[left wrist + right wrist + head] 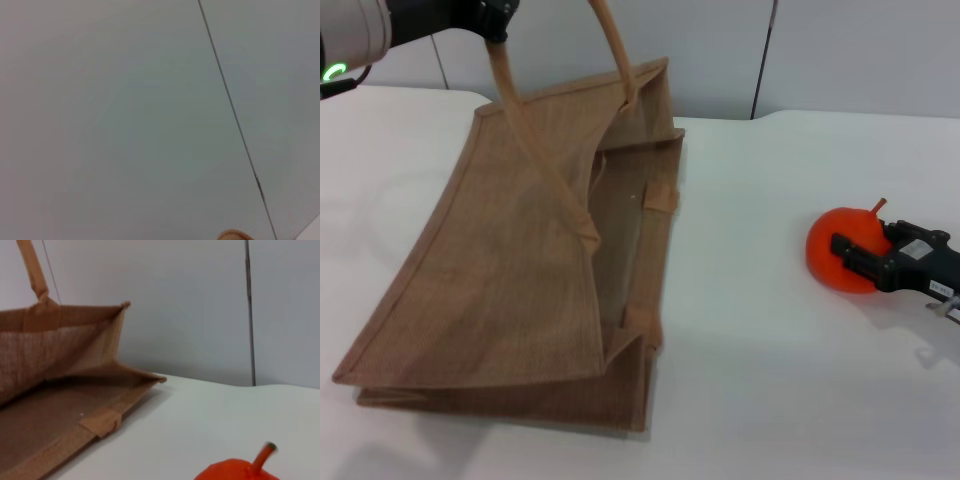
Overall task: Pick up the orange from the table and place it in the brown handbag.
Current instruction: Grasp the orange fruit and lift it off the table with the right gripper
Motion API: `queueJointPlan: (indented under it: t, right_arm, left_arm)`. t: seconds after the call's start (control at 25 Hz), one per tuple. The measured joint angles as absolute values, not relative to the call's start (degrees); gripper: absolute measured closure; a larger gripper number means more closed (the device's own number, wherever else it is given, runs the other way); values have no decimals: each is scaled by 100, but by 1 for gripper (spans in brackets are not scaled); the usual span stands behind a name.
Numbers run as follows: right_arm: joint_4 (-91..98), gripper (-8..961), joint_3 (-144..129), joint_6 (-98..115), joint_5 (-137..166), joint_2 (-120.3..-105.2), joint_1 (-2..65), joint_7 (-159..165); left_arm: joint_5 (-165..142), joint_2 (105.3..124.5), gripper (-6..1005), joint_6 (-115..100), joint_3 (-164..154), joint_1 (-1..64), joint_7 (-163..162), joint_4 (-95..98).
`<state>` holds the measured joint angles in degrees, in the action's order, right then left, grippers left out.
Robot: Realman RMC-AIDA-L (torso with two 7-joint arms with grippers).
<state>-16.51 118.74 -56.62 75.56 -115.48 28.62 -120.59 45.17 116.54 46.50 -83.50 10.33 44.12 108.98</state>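
A: Bag (510, 270) lies on its side on the table (770, 400), mouth held agape. Left gripper (490, 20) is up at a handle (520, 110); whether its fingers pinch it, I cannot tell.

B: And the right gripper (865, 262)?

A: Jaws set against the orange (835, 248), fruit between them, resting on the table. Grasp step, I'd judge. Next: lift, carry across to the mouth on the bag's near side, facing the fruit.

B: The wrist views?

A: Right wrist shows the bag's interior and the stem (263, 456); left only wall.
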Motion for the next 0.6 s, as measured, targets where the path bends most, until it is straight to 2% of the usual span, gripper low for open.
queueJointPlan:
  t: [0.6]
  right_arm:
    - [-1971, 470, 11905, -5580, 7531, -11582, 2883, -11872]
  left_arm:
    - [4517, 11654, 871, 4612, -8349, 1050, 4412, 10898]
